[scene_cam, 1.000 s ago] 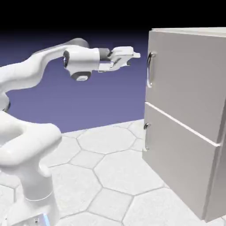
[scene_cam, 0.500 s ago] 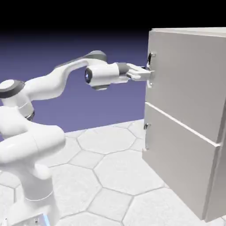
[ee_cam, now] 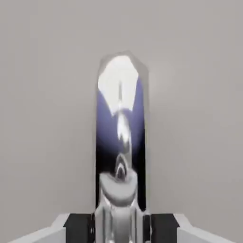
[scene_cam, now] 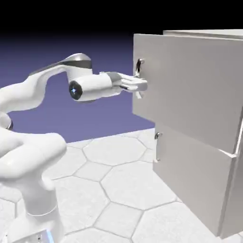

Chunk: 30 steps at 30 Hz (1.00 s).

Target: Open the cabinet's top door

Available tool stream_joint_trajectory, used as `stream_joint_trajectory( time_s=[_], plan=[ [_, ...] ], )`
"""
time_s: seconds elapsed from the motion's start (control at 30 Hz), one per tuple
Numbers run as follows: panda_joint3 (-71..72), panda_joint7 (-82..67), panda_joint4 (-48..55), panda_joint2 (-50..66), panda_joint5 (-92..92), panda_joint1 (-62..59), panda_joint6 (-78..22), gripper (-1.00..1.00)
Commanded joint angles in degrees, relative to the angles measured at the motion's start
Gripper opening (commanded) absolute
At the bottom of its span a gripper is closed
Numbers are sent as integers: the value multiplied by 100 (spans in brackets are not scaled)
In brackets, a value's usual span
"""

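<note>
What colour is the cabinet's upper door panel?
The flat rectangular upper door panel is plain light grey, clearest in the exterior view.

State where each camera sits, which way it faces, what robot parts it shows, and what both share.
Exterior view: beside the robot, facing the arm and the cabinet; most of the arm shows.
Hand view: on the hand, looking along the end effector; only its fingertips show.
Shared: the top door and its silver bar handle.

The cabinet's top door (scene_cam: 190, 80) and lower door (scene_cam: 192, 166) are plain light grey. The top door's handle (ee_cam: 121, 137), in front of the white hand (scene_cam: 129, 83), is silver with blue-violet and black reflections. Pale tiles (scene_cam: 137, 190) below have grey outlines.
</note>
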Motion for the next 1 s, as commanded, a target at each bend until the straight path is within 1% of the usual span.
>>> stream_joint_trajectory(
  time_s=[0.0, 0.2, 0.47, 0.73, 0.97],
  plan=[
    [-206, -62, -172, -40, -135, 114, -199, -100],
    [-1452, -337, -895, -240, -1127, 468, -1207, -100],
    [-3113, -683, -1300, -223, -2568, 392, -2342, -100],
    [-4775, -1161, -1258, 311, -4108, 125, -3403, -100],
    [-6228, -1755, -812, 1326, -5570, 62, -4370, -100]
  ],
)
